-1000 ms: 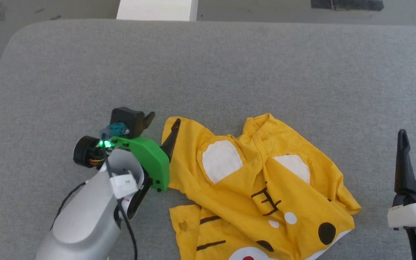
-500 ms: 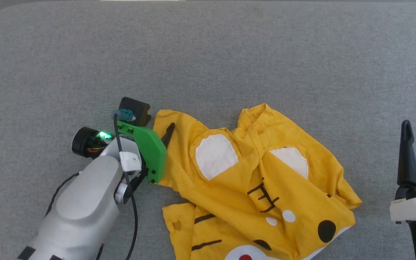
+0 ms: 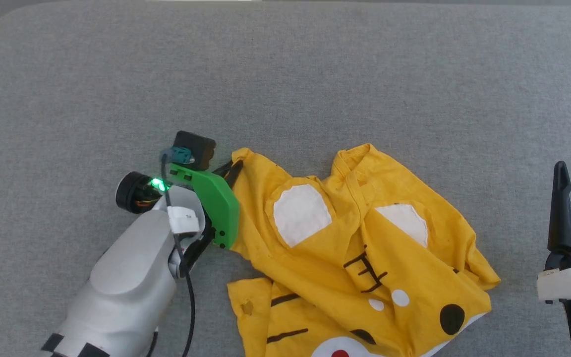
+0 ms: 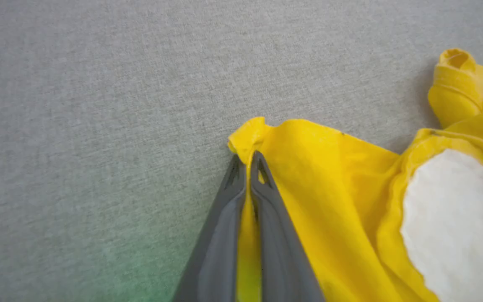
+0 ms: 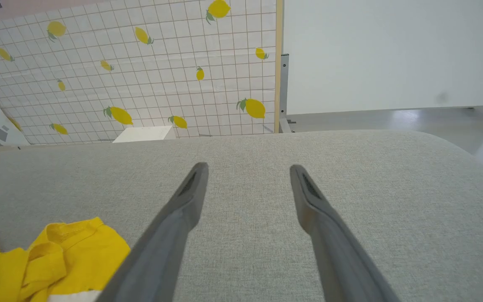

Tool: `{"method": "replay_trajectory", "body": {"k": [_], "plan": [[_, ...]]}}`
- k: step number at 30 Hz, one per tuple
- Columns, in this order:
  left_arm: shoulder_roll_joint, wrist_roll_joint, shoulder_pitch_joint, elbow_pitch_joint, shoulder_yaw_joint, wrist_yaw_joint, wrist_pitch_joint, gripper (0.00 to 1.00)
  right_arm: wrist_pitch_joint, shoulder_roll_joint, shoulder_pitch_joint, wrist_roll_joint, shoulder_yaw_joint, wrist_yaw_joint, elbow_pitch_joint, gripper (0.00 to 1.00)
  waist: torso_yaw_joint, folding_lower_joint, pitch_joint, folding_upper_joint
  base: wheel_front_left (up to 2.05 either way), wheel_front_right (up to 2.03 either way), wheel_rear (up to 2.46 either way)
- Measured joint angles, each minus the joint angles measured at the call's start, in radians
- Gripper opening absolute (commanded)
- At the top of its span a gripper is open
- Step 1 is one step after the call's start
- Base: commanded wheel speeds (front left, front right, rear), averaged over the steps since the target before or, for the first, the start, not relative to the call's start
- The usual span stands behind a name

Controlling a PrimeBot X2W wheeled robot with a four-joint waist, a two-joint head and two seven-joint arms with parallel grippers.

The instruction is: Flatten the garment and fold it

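Note:
The garment [image 3: 365, 258] is a bright yellow T-shirt with white patches, black stripes and dots, lying crumpled on the grey table [image 3: 285, 74] in the head view. My left gripper [image 3: 233, 168] is shut on the garment's far left corner. In the left wrist view the left gripper [image 4: 247, 161] has its two dark fingers pressed together, with yellow cloth [image 4: 329, 176] pinched between them. My right gripper [image 5: 247, 174] stands open above bare table, to the right of the garment [image 5: 57, 251]. One of its dark fingers [image 3: 563, 208] rises at the head view's right edge.
The grey padded table has rounded far corners and free room behind and to the left of the garment. Beyond its far edge, the right wrist view shows a lemon-patterned tiled panel [image 5: 141, 63], a white wall [image 5: 392, 54] and a small white box [image 5: 143, 134].
My left gripper has closed on the garment's left corner; a second ago it stood open around that edge. The head camera tilted down, so the whole picture shifted.

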Motion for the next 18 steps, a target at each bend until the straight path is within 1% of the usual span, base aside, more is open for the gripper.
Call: {"method": "replay_trajectory", "body": {"k": [4,6,8,9,10,14,16,18], "plan": [[-0.020,-0.078,0.050,-0.052,0.093,0.036,-0.109,0.00,-0.001,0.000,0.000,0.000,0.002,0.000,0.006,1.00,0.008,0.0000,-0.025,0.0000,0.00,0.00,0.00],[-0.018,-0.132,0.095,-0.108,0.156,0.054,-0.156,0.00,-0.001,0.000,0.001,0.001,0.004,0.000,0.010,1.00,0.011,0.0000,-0.038,0.0000,0.00,0.00,0.00],[-0.006,-0.183,0.159,-0.178,0.222,0.082,-0.201,0.00,-0.001,0.000,0.002,0.002,0.002,0.000,0.013,1.00,0.014,0.0000,-0.050,0.0000,0.00,0.00,0.00],[0.014,-0.207,0.211,-0.230,0.270,0.109,-0.227,0.00,-0.001,0.000,0.003,0.002,0.000,0.000,0.014,1.00,0.016,0.0000,-0.057,0.0000,0.00,0.00,0.00],[0.030,-0.227,0.248,-0.265,0.302,0.126,-0.241,0.00,-0.002,0.000,0.005,0.002,-0.002,0.000,0.015,1.00,0.018,0.0000,-0.060,0.0000,0.00,0.00,0.00],[0.121,-0.285,0.452,-0.417,0.452,0.222,-0.296,0.00,-0.003,0.000,0.015,0.005,-0.015,0.000,0.020,1.00,0.024,0.0000,-0.069,-0.0001,0.00,0.00,0.00],[0.143,-0.318,0.559,-0.486,0.518,0.259,-0.314,0.00,-0.006,0.000,0.018,0.009,-0.022,0.000,0.022,1.00,0.025,0.0000,-0.069,0.0000,0.00,0.00,0.00],[0.147,-0.347,0.635,-0.534,0.564,0.281,-0.326,0.00,-0.005,0.000,0.022,0.010,-0.027,0.000,0.025,1.00,0.028,0.0000,-0.069,0.0000,0.00,0.00,0.00]]}}
